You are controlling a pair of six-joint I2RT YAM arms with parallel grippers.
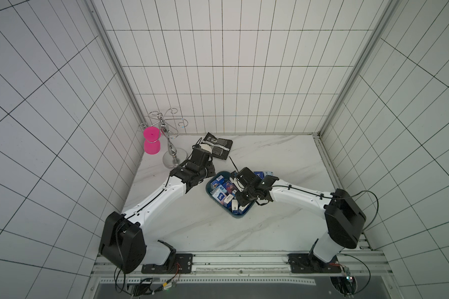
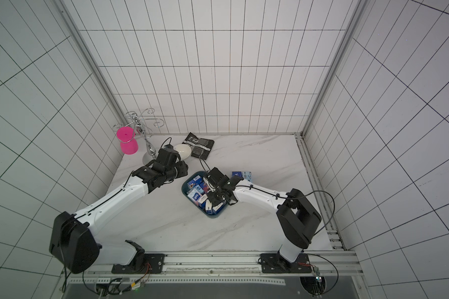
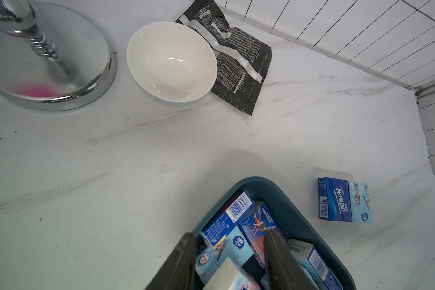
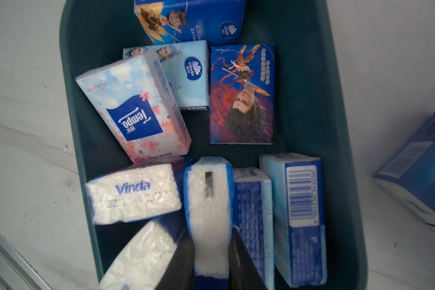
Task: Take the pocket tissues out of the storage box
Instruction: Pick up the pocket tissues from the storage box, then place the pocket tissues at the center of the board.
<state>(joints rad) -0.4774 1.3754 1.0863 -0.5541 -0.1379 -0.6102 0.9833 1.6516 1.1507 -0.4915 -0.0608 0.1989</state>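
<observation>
**Top views.** The storage box (image 1: pixel 237 215) sits mid-table between the two arms. Most of the pocket tissues (image 1: pixel 219 192) are inside it. Two loose packets (image 2: pixel 241 174) lie on the marble just beside its far rim, so the unloading is judged to be at an early stage. The right gripper (image 1: pixel 236 205) reaches down into the near end of the box. The left gripper (image 2: pixel 182 168) hangs by the corner nearest its own arm. The jaws of neither can be read in both top views.

**Left wrist.** The left gripper's fingers (image 3: pixel 186 251) stand apart above the box corner with nothing between them, so this gripper is released. This view shows the bystanders plainly: a white bowl (image 3: pixel 171 62) touching a black-and-silver pouch (image 3: pixel 236 62), and a chrome stand (image 3: pixel 48 62), all well apart from the box. It also shows that the two loose packets touch side by side.

**Right wrist.** Only this view shows the grasp. The right gripper's dark fingers (image 4: pixel 239 263) press on both flanks of an upright packet (image 4: pixel 207 200), white-faced with blue borders. The packet stands on edge, with neighbours close on either side. The step in hand is judged to be the pick of this packet. The next move calls for a straight lift with the squeeze kept on, so that the crowding neighbours do not ride up. A carry over the rim to the open table would follow.
</observation>
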